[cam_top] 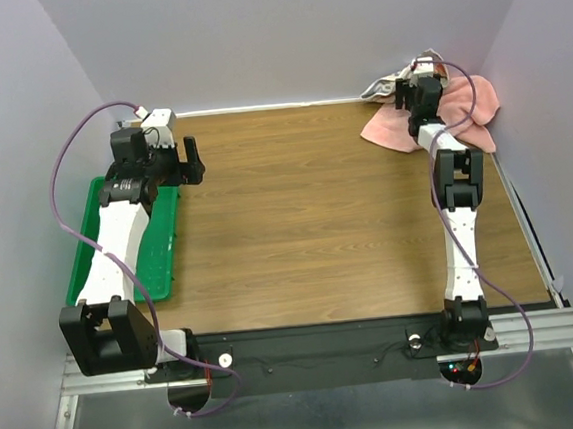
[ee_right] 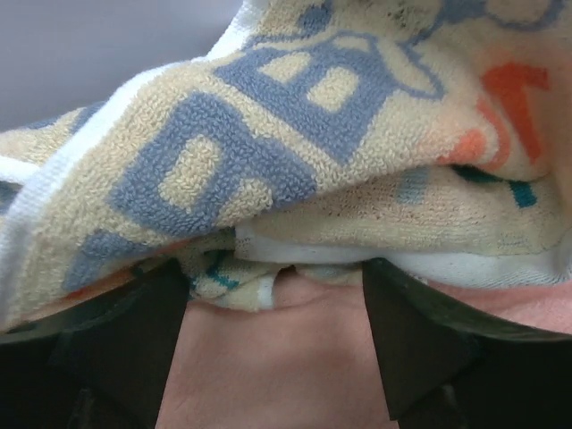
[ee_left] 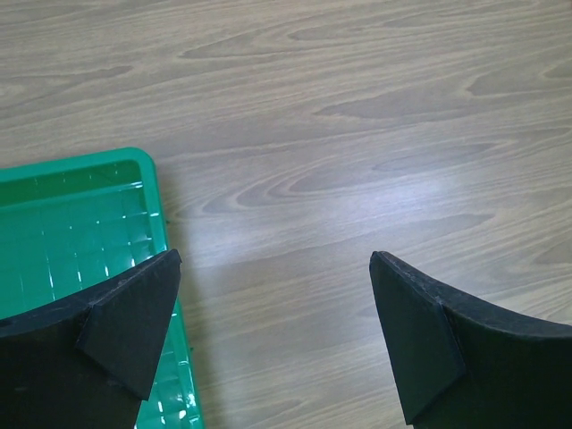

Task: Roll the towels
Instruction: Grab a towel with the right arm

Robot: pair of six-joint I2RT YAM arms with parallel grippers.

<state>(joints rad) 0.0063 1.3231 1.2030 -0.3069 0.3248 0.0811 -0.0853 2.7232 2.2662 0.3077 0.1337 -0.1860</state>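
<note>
Top external view, left to right: a green tray sits at the left edge of the wood table with the left arm lying over it. The left gripper is spread wide above bare wood just beside the tray, holding nothing. In the far right corner the salmon-pink towel is bunched by the wall, with the printed towel crumpled on it. The right gripper is down in that heap, fingers apart, and the printed folds draped over its tips block most of the wrist view.

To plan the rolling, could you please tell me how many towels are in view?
2. The pink towel lies bunched in the far right corner; the printed towel is heaped partly on it by the back wall. The right arm covers part of both, so another could be hidden.
</note>
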